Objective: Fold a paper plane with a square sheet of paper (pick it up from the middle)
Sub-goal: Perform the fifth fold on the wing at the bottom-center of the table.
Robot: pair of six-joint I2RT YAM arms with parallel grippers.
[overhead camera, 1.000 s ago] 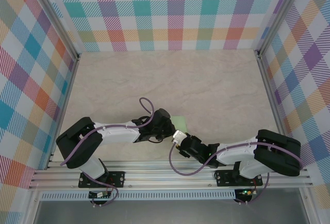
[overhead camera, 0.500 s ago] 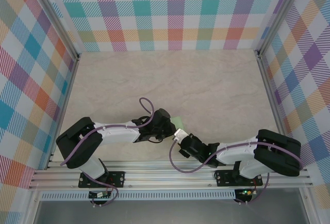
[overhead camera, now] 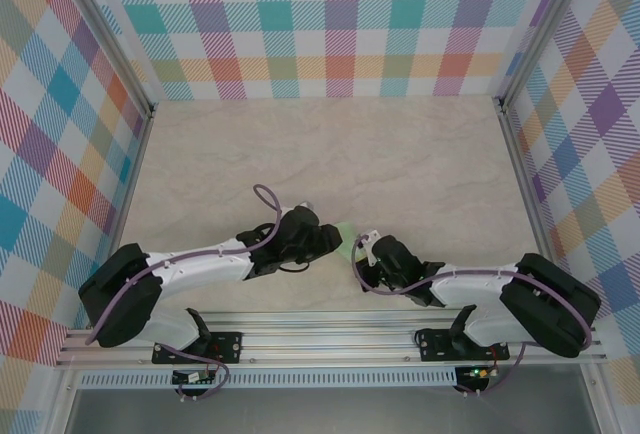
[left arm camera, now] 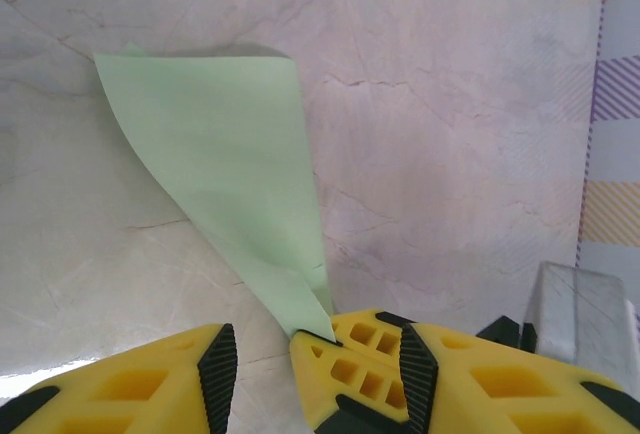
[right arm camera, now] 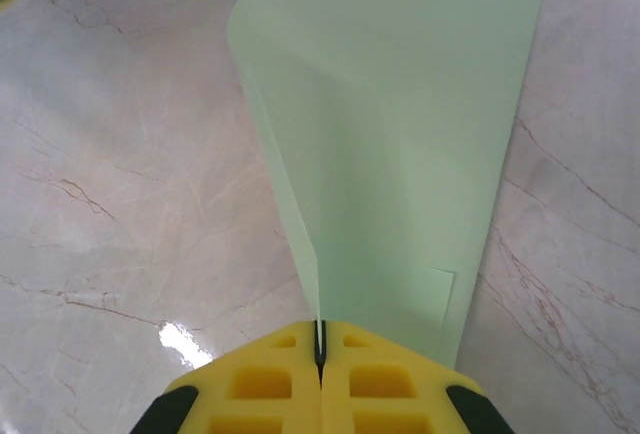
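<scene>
Right hand (right arm camera: 320, 349) pinches the green paper (right arm camera: 400, 134), which stretches straight ahead; left hand (left arm camera: 262, 354) gapes at its tip.

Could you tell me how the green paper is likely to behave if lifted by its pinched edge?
Likely floppy: the green paper bows upward where the right end effector pinches it. It looks thin and light, so it would probably slide easily on the glossy tabletop.
</scene>
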